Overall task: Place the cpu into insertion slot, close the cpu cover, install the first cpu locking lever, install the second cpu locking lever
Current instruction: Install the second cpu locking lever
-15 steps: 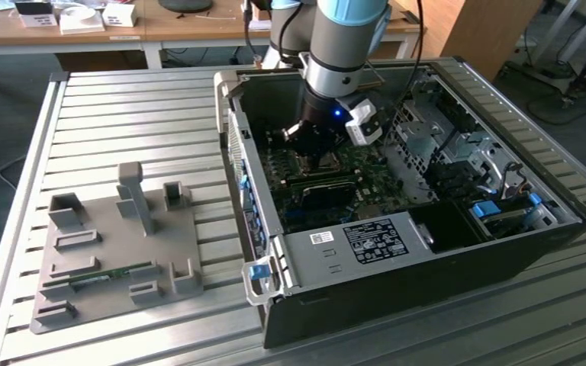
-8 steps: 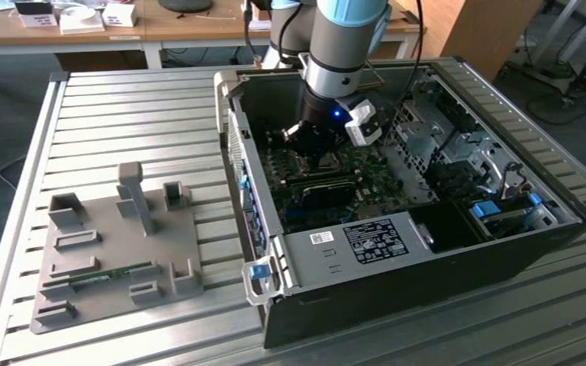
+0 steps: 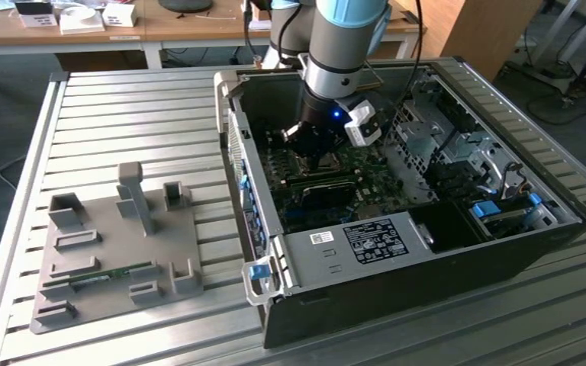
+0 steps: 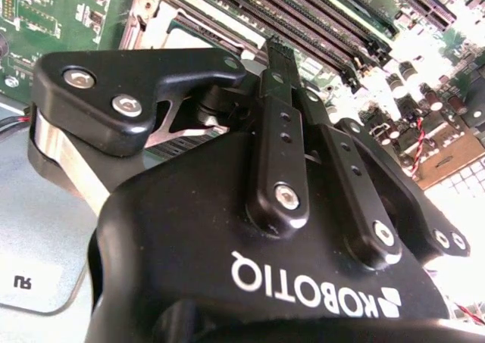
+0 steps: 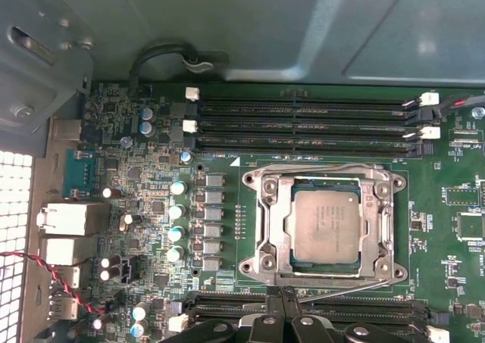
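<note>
Tool [image 5: 282, 304] is clenched, fingertips pinched together right at the edge of the insertion slot [image 5: 254, 184]. In the first wrist view a thin wire locking lever [image 5: 345, 288] runs at a slant straight up to those tips. I can't tell if it's actually pinched between them or just sitting alongside. My guess is the tool is parked there because that lever is the thing being worked. It sits angled rather than flat along the frame, so it doesn't look latched.

Moving out from there: the cpu [image 5: 326, 226] is already seated in the slot, silver top facing up. The cpu cover [image 5: 267, 222] is folded down over it, and the chip shows through the window. So steps one and two look done to me. The other wire lever [image 5: 326, 168] lies along the far side of the frame, next to the memory slots [image 5: 303, 120]. Whether it's hooked, I can't say.

In the exterior view the arm [image 3: 344, 30] drops in from 12 o'clock, nearly vertical. That makes sense, since the motherboard [image 3: 375, 179] lies flat in the bottom of the open computer case [image 3: 395, 297]. The grey parts fixture [image 3: 120, 252] sits on the table [image 3: 130, 114] at about 9 o'clock from the case, well apart from the action.
</note>
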Motion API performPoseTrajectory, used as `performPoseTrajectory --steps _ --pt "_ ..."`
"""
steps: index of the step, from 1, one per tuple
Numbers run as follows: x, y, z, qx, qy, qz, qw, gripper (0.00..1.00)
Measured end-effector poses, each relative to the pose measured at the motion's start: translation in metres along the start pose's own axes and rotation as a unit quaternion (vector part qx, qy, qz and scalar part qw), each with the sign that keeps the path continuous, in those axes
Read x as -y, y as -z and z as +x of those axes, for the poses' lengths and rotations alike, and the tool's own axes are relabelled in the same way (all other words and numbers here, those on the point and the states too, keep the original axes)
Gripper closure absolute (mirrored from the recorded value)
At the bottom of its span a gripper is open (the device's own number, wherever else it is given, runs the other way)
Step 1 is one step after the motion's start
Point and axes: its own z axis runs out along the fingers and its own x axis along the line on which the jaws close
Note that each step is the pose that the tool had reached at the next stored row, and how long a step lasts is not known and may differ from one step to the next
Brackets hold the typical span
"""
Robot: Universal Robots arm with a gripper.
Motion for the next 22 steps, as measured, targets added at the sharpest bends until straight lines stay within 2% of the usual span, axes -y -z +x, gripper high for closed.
performPoseTrajectory --steps 22 --pt "0.0001 -0.0016 0.0022 0.0001 0.0 -0.0001 1.0 0.89"
